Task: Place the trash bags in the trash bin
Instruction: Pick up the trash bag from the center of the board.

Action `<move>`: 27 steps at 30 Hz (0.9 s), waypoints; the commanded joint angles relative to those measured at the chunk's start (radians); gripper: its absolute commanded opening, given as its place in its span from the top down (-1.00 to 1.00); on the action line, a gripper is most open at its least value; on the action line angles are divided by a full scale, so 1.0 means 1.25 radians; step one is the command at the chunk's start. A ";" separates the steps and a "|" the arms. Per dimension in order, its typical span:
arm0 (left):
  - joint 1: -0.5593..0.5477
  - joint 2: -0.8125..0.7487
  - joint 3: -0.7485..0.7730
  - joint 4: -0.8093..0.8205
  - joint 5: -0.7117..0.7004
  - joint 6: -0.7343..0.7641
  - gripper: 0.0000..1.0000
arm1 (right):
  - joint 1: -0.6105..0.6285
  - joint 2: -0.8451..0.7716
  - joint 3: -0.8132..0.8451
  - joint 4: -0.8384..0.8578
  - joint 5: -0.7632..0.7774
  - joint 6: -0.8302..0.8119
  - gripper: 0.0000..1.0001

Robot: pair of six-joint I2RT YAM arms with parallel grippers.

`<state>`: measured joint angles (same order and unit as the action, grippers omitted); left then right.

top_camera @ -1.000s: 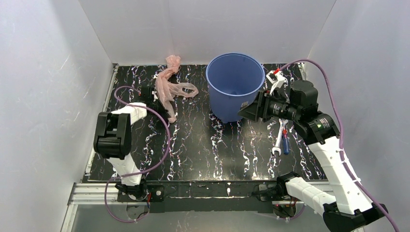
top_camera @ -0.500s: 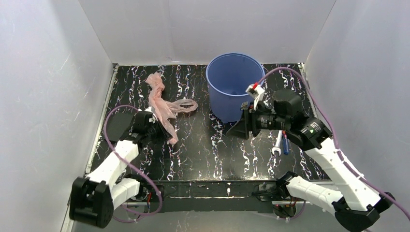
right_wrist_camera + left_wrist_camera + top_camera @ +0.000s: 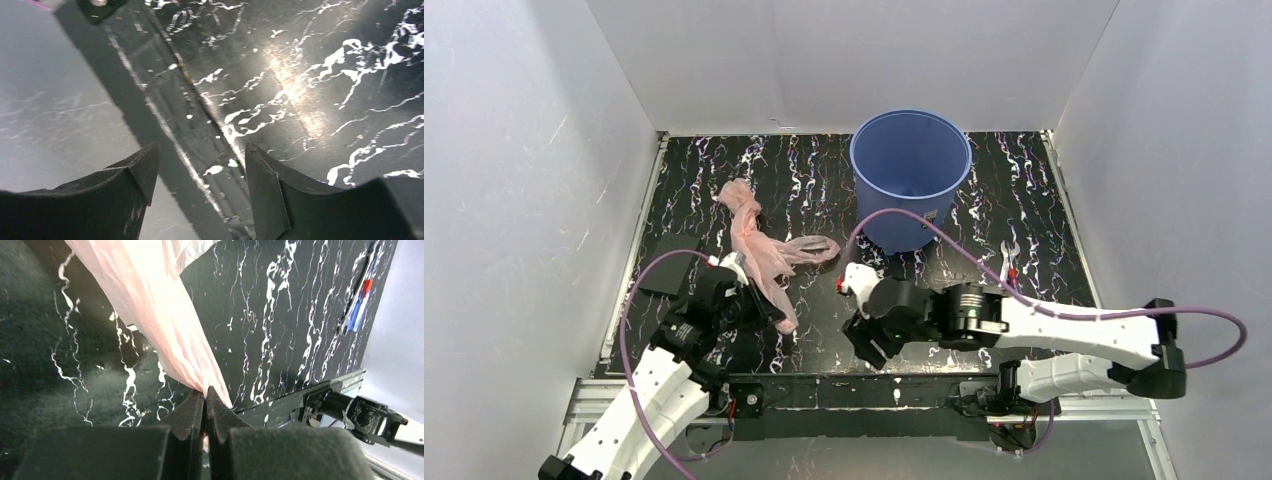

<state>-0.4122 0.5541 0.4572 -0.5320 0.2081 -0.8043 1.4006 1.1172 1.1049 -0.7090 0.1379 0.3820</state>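
Trash bags (image 3: 762, 248) are shown as a single pale-pink, crinkled film lying outside the trash bin (image 3: 894, 225), on the left half of the black marbled table (image 3: 824, 175). The film is drawn out into a twisted strip running from the back-left area toward the near edge, with one handle loop spread to the right on the tabletop. In the left wrist view the trash bags (image 3: 155, 305) are seen tapering to a narrow point that is pinched between the fully closed jaws of the left gripper (image 3: 205, 397). In the top view the left gripper (image 3: 762, 303) is placed at the lower end of the strip, close to the near edge. The trash bin, a round blue bucket, is set upright at the back centre, well apart from the film, and nothing can be made out inside it. The right gripper (image 3: 864, 345) is held well above the table near the near edge, in front of the bin; in its wrist view the right gripper (image 3: 200, 150) is seen with jaws spread wide and nothing between them. A wrench and a screwdriver (image 3: 357, 302) are laid side by side at the right of the table.
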 commanded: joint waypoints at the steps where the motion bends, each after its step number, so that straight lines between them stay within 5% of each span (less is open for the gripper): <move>1: -0.041 0.053 0.089 -0.086 0.010 -0.015 1.00 | 0.031 0.072 0.038 0.019 0.181 -0.096 -0.44; 13: -0.090 0.011 0.124 -0.149 -0.038 -0.051 1.00 | 0.023 0.164 -0.045 0.311 0.287 -0.442 -0.51; 19: -0.091 -0.026 0.120 -0.182 -0.059 -0.066 1.00 | -0.086 0.306 0.026 0.307 0.119 -0.487 -0.44; 27: -0.091 -0.035 0.144 -0.255 -0.096 -0.067 1.00 | -0.138 0.475 0.098 0.351 0.092 -0.594 -0.36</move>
<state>-0.5209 0.5201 0.6064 -0.7689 0.1322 -0.8833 1.2514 1.6482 1.1412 -0.3389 0.2985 -0.2771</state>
